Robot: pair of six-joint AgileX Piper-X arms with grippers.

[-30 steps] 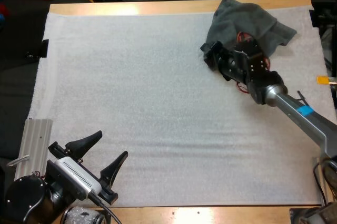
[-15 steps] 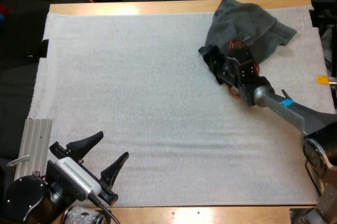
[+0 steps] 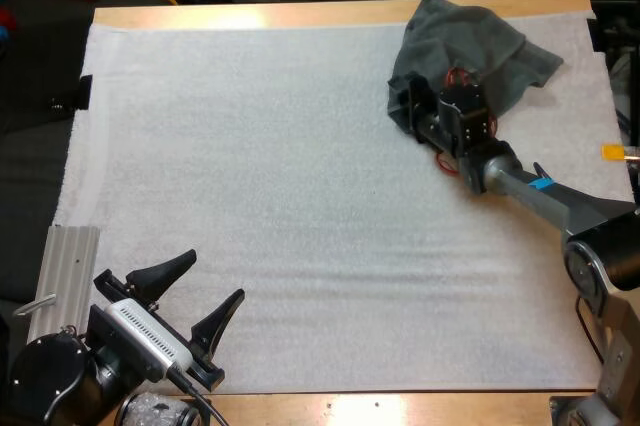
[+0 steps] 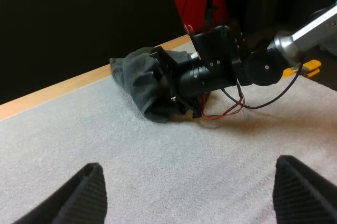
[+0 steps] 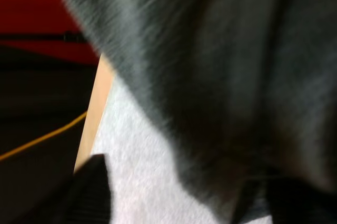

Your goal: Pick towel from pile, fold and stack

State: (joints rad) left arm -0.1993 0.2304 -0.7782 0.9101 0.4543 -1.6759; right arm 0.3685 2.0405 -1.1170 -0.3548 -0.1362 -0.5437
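Where the white mat (image 3: 300,196) ends on my left, a ribbed metal plate (image 3: 70,266) lies just outboard of my left gripper (image 3: 210,278). That hand is released: both fingers stand wide apart, with bare mat between them and nothing touching either pad. Seen from its own wrist, the left gripper (image 4: 195,195) faces across open mat toward the far side, well apart from any cloth.

Ahead and to the right of that hand, at the mat's far end near the wooden table (image 3: 300,14) edge, sits the one crumpled dark grey-green towel (image 3: 470,36), heaped and unfolded.

My right gripper (image 3: 405,106) is at the towel's near-left edge, fingertips against the cloth. From the left wrist, the right gripper (image 4: 171,90) is nosed into the towel (image 4: 137,79) low to the mat. From the right wrist, the towel (image 5: 221,77) hangs just ahead of the right gripper (image 5: 192,197). Its fingers are spread, one over bare mat clear of the cloth, the other at the fabric's dark underside. Not clamped.
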